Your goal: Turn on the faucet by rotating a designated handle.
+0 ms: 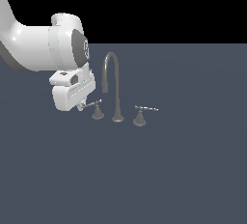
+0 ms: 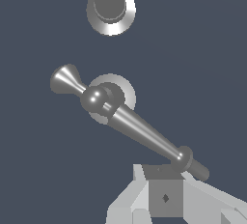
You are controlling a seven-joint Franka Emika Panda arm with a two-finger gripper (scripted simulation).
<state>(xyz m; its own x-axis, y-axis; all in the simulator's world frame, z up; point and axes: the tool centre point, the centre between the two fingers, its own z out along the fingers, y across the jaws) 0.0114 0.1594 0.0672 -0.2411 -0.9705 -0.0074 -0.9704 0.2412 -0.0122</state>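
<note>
The faucet has a tall gooseneck spout (image 1: 115, 80) on a round foot (image 2: 111, 11), with a low handle on each side. The handle (image 1: 97, 113) on the spout-tip's side stands on a cone base (image 2: 113, 97). Its dull lever (image 2: 144, 133) reaches toward my gripper (image 1: 81, 106). In the wrist view the gripper (image 2: 164, 179) has its fingers together, with nothing between them. The lever's end knob (image 2: 185, 159) lies right against the fingertips. The other handle (image 1: 139, 118), with a longer bright-tipped lever, stands on the exterior view's right.
The faucet set stands on a flat dark blue-grey floor (image 1: 169, 170). My white arm (image 1: 38, 44) comes in from the exterior view's upper left, and its hand hangs low beside the spout.
</note>
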